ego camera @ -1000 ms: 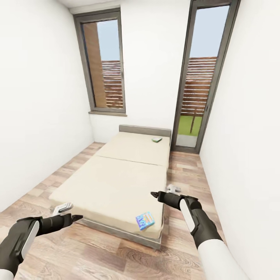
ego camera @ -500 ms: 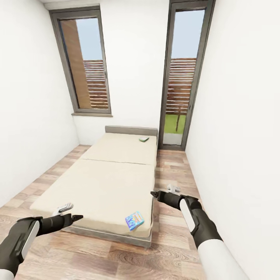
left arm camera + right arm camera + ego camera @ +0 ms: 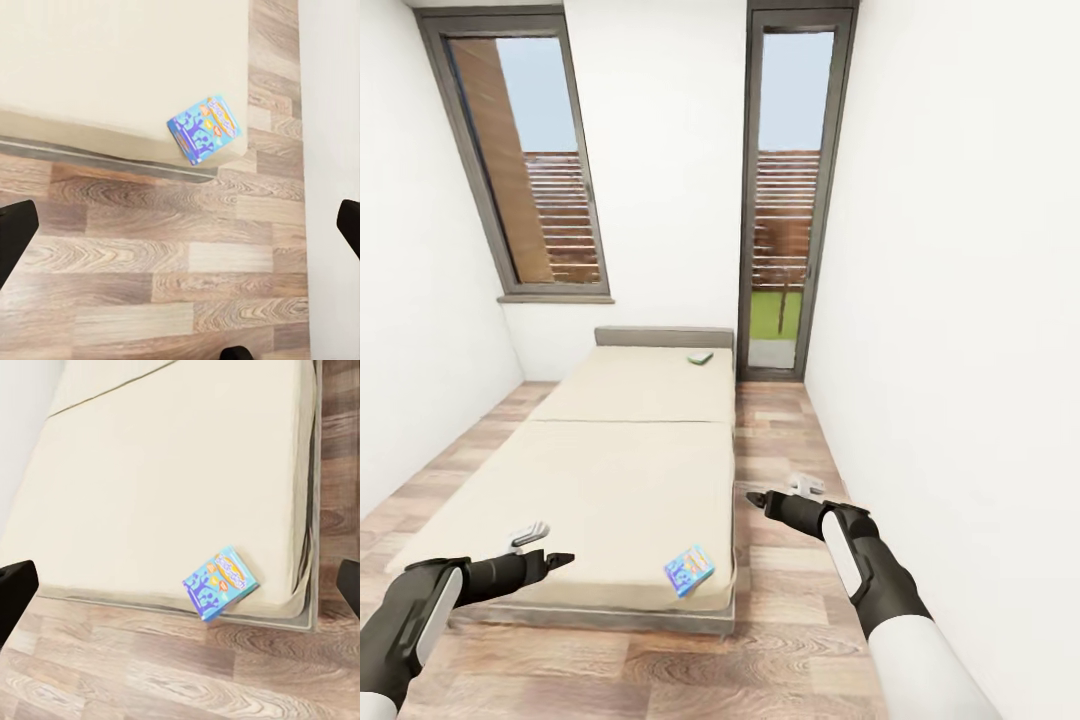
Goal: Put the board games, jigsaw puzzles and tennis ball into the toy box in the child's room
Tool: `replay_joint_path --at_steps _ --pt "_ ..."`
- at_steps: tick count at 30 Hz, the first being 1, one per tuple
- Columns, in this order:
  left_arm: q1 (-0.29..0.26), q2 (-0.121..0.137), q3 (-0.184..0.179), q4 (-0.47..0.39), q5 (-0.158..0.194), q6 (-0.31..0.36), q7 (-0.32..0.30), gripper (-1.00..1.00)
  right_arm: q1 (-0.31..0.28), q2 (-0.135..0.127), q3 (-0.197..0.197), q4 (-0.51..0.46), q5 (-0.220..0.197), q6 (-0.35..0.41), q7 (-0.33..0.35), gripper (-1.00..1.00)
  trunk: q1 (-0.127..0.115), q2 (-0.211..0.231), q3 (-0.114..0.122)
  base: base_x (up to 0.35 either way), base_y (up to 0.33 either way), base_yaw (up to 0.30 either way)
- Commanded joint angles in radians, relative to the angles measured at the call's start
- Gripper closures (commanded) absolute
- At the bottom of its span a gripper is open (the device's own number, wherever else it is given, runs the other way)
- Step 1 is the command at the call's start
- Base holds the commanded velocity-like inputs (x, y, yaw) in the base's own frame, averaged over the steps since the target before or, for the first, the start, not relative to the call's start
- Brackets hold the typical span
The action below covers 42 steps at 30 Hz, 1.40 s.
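Comparing with the head view a second ago, the whole scene has slid leftward, which reads as the camera turning, not the furniture shifting; both arms sit in the same posture. The bed [image 3: 610, 470] now lies squarer ahead, so the approach to the two board games appears under way, with no pickup begun. The blue board game [image 3: 689, 570] rests at the near right corner of the bed, by the foot edge. The white-and-green board game [image 3: 701, 357] lies at the far right corner, near the headboard. The left tool [image 3: 538, 545] is spread and empty, above the foot edge. The right tool [image 3: 780, 492] is likewise spread, holding nothing, over the floor beside the bed.
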Motion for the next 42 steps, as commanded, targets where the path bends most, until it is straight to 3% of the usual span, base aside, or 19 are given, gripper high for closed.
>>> replay_joint_path --at_steps 1,21,32,42 --pt "-0.001 0.001 0.001 0.000 0.009 0.008 0.002 -1.00 -0.001 0.002 -0.005 0.000 0.000 0.006 0.004 -1.00 0.001 -0.002 -0.003 0.000 0.252 -0.247" --pt "-0.001 0.002 0.002 0.000 0.010 0.008 0.002 -1.00 -0.001 0.003 -0.005 0.000 0.000 0.006 0.004 -1.00 0.001 -0.002 -0.015 0.000 0.134 -0.228" --pt "-0.001 0.002 0.002 0.000 0.010 0.008 0.002 -1.00 -0.001 0.004 -0.004 -0.001 0.000 0.005 0.004 -1.00 0.001 -0.002 -0.020 0.045 0.139 -0.037" --pt "-0.001 0.002 0.002 0.000 0.009 0.008 0.002 -1.00 -0.001 0.009 -0.002 -0.001 0.002 0.003 0.004 -1.00 0.001 -0.002 -0.008 0.091 0.034 -0.002"
